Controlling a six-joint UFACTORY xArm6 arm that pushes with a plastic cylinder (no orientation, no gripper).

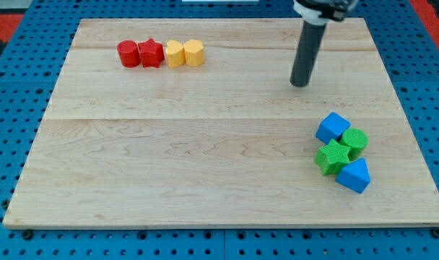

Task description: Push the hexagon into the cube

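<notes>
A blue cube (pixel 332 127) sits at the view's right, touching a green round block (pixel 354 139) just to its lower right. A green star (pixel 333 157) and a blue triangular block (pixel 354 175) lie right below them in the same cluster. My tip (pixel 300 84) is on the board above and to the left of the blue cube, well apart from the cluster. At the view's top left stands a row of a red cylinder (pixel 128 53), a red star (pixel 151 53), a yellow block (pixel 175 53) and a yellow hexagon (pixel 194 53).
The wooden board (pixel 169 152) lies on a blue pegboard surface (pixel 10 94). The block cluster is near the board's right edge.
</notes>
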